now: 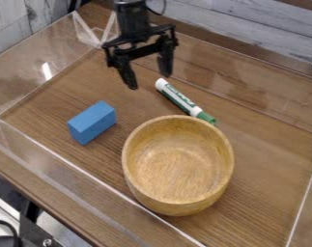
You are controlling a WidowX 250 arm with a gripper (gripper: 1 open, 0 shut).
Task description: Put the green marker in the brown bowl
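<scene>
The green marker lies flat on the wooden table, a slim white barrel with green lettering and its dark green cap toward the lower right. The brown bowl, a large light wooden bowl, stands empty just in front of it. My black gripper hangs open above the table, just left of and behind the marker's white end, with nothing between its fingers. The fingers point down toward the table.
A blue block lies left of the bowl. Clear plastic walls fence in the table on the left and front. A pale wall runs along the back.
</scene>
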